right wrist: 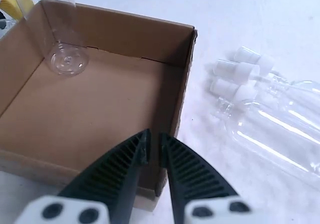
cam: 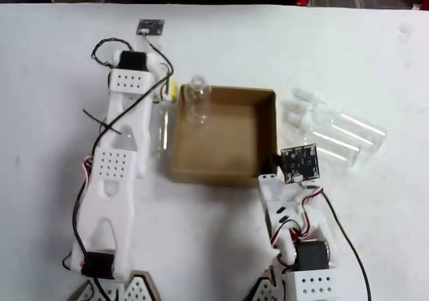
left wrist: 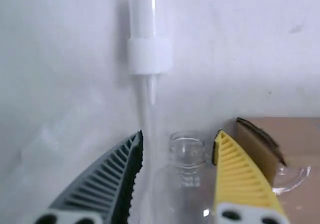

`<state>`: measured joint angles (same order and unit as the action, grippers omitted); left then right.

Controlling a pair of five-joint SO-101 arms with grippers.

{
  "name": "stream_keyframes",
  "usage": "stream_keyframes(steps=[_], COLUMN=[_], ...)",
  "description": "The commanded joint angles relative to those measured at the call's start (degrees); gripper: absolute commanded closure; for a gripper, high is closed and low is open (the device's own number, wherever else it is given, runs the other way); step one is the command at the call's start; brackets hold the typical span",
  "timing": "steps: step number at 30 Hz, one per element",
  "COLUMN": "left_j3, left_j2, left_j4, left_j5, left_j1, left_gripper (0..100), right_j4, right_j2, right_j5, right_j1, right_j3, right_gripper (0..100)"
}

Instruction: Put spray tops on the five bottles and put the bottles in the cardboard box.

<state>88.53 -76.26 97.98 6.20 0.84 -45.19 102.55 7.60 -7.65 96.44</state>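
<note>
– How does the left gripper [left wrist: 180, 134] stand?
– Wide apart, with the neck of an uncapped bottle [left wrist: 187, 156] lying between the fingers. I can't tell whether they touch it. A loose spray top [left wrist: 150, 54] lies on the table [cam: 335, 39] just beyond.
– And the right gripper [right wrist: 154, 136]?
– Nearly together, only a slit showing, holding nothing, above the near wall of the box [right wrist: 115, 34].
– The other bottles?
– A second bottle [right wrist: 65, 59] stands upright in the box's far corner. Two uncapped bottles [right wrist: 260, 109] lie on the table beside the box.

Bottle [cam: 197, 103] in box [cam: 221, 175]; two bottles [cam: 335, 132] to its right
</note>
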Motion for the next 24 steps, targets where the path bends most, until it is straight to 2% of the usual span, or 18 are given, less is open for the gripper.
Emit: stream_keyframes(steps=[1,18,24], left_j3=[5.2,5.3,3.1], left_j2=[1.4,1.1,1.1], left_j4=[3.2,3.9,3.5], left_j5=[-2.6,-2.1,-2.2], left_j1=[0.1,0.0,-0.1], left_gripper=[79,79,91], right_j4=[0.1,0.1,0.1], right_j2=[0.5,0.5,0.5], right_j5=[0.1,0.1,0.1], right_j1=[0.5,0.5,0.5], right_j3=[0.4,0.4,0.4], right_gripper=[98.0,98.0,98.0])
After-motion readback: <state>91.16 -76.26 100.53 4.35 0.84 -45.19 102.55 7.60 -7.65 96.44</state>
